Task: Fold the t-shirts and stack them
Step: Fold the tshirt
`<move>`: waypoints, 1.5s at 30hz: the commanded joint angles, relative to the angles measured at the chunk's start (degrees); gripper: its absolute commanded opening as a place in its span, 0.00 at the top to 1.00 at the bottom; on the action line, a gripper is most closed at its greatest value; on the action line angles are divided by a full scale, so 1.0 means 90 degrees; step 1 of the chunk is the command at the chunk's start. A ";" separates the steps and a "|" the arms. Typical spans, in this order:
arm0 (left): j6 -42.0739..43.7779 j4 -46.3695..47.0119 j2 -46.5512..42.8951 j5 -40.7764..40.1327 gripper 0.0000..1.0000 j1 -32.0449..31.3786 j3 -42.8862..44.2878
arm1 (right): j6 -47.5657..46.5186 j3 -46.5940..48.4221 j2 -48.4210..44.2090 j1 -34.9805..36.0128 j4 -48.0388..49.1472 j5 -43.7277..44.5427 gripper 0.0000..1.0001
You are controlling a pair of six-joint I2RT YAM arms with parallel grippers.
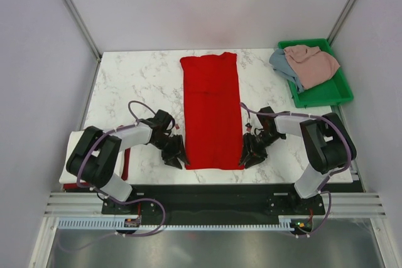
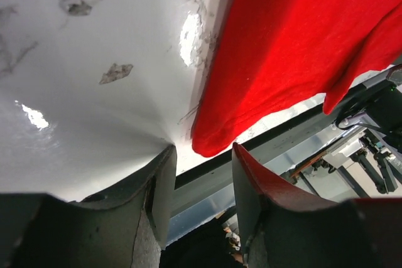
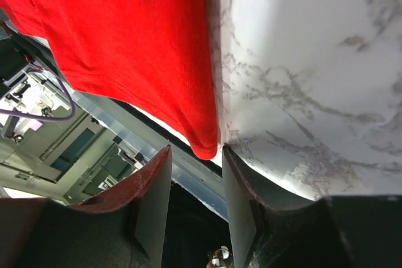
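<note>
A large red t-shirt [image 1: 211, 110] lies flat as a long strip down the middle of the marble table. My left gripper [image 1: 176, 158] is open at the shirt's near left corner [image 2: 210, 142], which sits just beyond the fingertips, not between them. My right gripper [image 1: 250, 156] is open at the near right corner [image 3: 204, 145], which reaches the gap's mouth. A pale pink shirt [image 1: 312, 62] and a grey-blue shirt [image 1: 280, 61] lie crumpled in the green tray.
The green plastic tray [image 1: 326, 94] stands at the back right corner. A white folded cloth [image 1: 72, 158] lies on the table's near left corner by the left arm. The table's near edge and the black rail run just under both grippers.
</note>
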 commanded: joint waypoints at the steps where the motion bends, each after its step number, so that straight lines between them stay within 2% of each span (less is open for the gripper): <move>1: -0.0065 0.0382 0.0217 -0.0403 0.51 -0.0050 0.0056 | 0.0034 0.0166 0.0124 -0.0052 0.0344 0.0104 0.56; 4: -0.0055 0.0411 0.0246 -0.0364 0.58 -0.0089 0.0066 | 0.0083 0.0196 0.0212 -0.0052 0.0451 0.0007 0.65; 5: -0.0055 0.0420 0.0256 -0.0315 0.65 -0.0099 0.0066 | 0.0103 0.0196 0.0232 -0.0062 0.0472 -0.0100 0.70; 6: -0.0064 0.0469 0.0276 -0.0286 0.68 -0.0099 0.0066 | 0.0103 0.0215 0.0222 -0.0052 0.0491 -0.0130 0.78; 7: -0.0065 0.0508 0.0276 -0.0208 0.88 -0.0109 0.0066 | 0.0084 0.0225 0.0212 -0.0052 0.0501 -0.0159 0.81; 8: -0.0065 0.0557 0.0285 -0.0169 0.98 -0.0109 0.0085 | 0.0054 0.0244 0.0183 -0.0052 0.0501 -0.0227 0.86; 9: -0.0055 0.0577 0.0257 -0.0149 0.98 -0.0109 0.0105 | 0.0035 0.0254 0.0154 -0.0062 0.0501 -0.0257 0.97; 10: -0.0016 0.0577 0.0218 -0.0101 0.98 -0.0109 0.0153 | 0.0034 0.0254 0.0047 -0.0081 0.0453 -0.0276 1.00; 16: 0.0569 0.0197 -0.0290 -0.0518 0.98 -0.0012 0.0934 | -0.0180 0.0800 -0.0607 -0.0422 0.0120 -0.0599 1.00; 21: 0.0999 0.0001 -0.0203 -0.1046 0.98 0.0378 0.1881 | -0.0102 0.1755 -0.0657 -0.0511 0.0519 -0.0434 1.00; 26: 0.1351 0.0010 0.0547 -0.1242 0.98 0.0740 0.2924 | -0.0062 0.2897 0.0006 -0.0511 0.0813 -0.0394 1.00; 28: 0.1478 0.0020 0.0850 -0.1379 0.98 0.0789 0.3354 | -0.0218 0.3463 0.0608 -0.0569 0.0804 -0.0278 1.00; 35: 0.1761 0.0264 0.1661 -0.1545 0.98 0.0790 0.4323 | -0.0444 0.4871 0.1734 -0.0686 0.0853 -0.0160 1.00; 45: 0.2181 0.0401 0.2824 -0.1789 0.98 0.0789 0.5719 | -0.0620 0.5986 0.2809 -0.0921 0.0892 0.0065 1.00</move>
